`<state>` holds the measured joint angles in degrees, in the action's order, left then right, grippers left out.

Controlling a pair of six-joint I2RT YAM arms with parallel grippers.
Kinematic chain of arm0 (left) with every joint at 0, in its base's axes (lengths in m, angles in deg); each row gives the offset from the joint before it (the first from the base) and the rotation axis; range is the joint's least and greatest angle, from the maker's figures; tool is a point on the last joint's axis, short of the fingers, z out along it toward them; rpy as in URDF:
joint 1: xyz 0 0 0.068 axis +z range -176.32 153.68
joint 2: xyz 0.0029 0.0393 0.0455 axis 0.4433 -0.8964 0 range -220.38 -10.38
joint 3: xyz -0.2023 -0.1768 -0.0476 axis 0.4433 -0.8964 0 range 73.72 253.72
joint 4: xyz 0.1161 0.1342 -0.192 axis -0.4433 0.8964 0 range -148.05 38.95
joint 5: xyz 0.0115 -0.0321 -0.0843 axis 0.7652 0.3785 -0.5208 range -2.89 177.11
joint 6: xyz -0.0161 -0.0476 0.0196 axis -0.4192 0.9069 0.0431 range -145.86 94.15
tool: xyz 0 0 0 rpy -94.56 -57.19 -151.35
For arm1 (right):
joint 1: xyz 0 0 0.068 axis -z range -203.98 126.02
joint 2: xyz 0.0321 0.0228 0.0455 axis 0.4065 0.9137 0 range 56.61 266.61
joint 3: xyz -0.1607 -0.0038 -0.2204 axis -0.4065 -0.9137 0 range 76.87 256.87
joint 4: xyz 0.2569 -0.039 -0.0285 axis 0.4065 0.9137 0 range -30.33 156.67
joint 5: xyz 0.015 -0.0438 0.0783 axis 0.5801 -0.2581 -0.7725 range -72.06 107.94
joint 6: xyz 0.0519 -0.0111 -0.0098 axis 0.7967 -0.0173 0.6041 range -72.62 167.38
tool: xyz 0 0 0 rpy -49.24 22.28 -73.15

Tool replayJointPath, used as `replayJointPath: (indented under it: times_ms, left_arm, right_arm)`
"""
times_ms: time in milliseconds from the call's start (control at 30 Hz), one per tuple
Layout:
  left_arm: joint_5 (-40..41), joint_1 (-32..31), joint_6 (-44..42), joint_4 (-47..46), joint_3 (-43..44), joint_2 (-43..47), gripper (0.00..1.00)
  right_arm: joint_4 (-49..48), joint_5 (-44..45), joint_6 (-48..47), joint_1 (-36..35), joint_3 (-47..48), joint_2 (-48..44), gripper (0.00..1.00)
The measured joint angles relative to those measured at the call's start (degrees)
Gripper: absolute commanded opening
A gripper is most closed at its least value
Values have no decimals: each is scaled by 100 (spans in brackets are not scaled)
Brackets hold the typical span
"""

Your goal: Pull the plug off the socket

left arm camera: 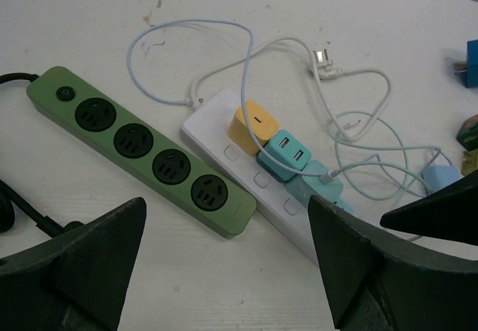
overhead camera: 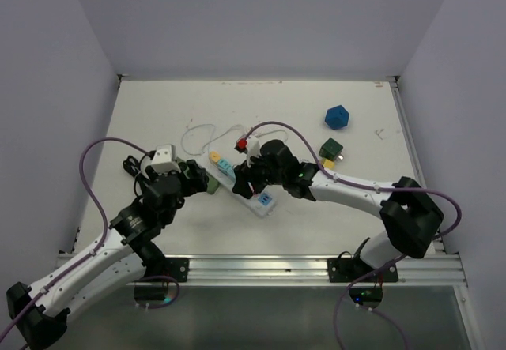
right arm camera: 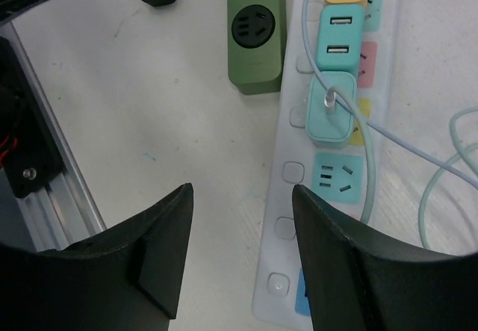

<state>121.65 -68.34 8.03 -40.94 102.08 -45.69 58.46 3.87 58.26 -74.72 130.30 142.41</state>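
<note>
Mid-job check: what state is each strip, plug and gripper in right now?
Yellow square adapter: plugged into white power strip.
Teal dual-USB adapter: plugged in beside it.
Pale teal adapter with cable: plugged in.
Green power strip: all four sockets empty.
Left gripper: open, empty.
Right gripper: open, empty.

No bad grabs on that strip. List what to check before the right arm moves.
1. Right gripper open: ok.
2. Teal charger seated in white power strip: ok.
3. Charger centred between right fingers: not ok, offset toward one.
4. Left gripper bracing strip: not ok, open, holding nothing.
5. Cable clear of grasp: not ok, trails over strip.
6. Which plug is meant: cannot tell.
</note>
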Motion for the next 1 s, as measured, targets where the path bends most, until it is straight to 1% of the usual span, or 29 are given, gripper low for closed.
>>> replayJointPath:
  times_ms: [67,133,300,467,533,567,600,633,667,733,767,867,1000]
  left_arm:
    - [33,0,22,39,-61,42,94]
    - [52,0,52,50,-155,52,94]
    - [59,0,105,81,-363,28,95]
    - [59,0,105,96,-374,35,95]
    - [55,0,105,96,-374,59,95]
    - [52,0,105,96,-374,72,95]
    - [50,0,105,94,-376,79,95]
    - [48,0,105,94,-374,81,95]
    - [48,0,105,94,-376,83,95]
    - [46,0,105,94,-376,76,95]
    - [46,0,105,94,-376,70,95]
    - [44,0,105,76,-376,9,96]
    - [-85,0,105,-175,-422,-192,95]
  right_arm:
    - [-105,52,7,0,15,256,59]
    - [-46,284,22,-2,87,487,59]
    - [26,872,2,-26,717,1270,61]
    - [63,1307,-17,-28,1169,1891,61]
    - [72,1478,-46,-37,1333,2090,55]
    - [70,1543,-61,-37,1375,2162,50]
    - [68,1609,-70,-37,1381,2188,41]
    - [66,1609,-90,-37,1384,2199,37]
    - [52,1644,-111,-55,1386,2199,29]
    - [11,1755,-179,-61,1384,2192,21]
    - [4,1766,-186,-61,1377,2181,15]
    - [-66,1740,-286,-61,1130,2009,11]
    - [-114,1558,-538,-59,402,1397,6]
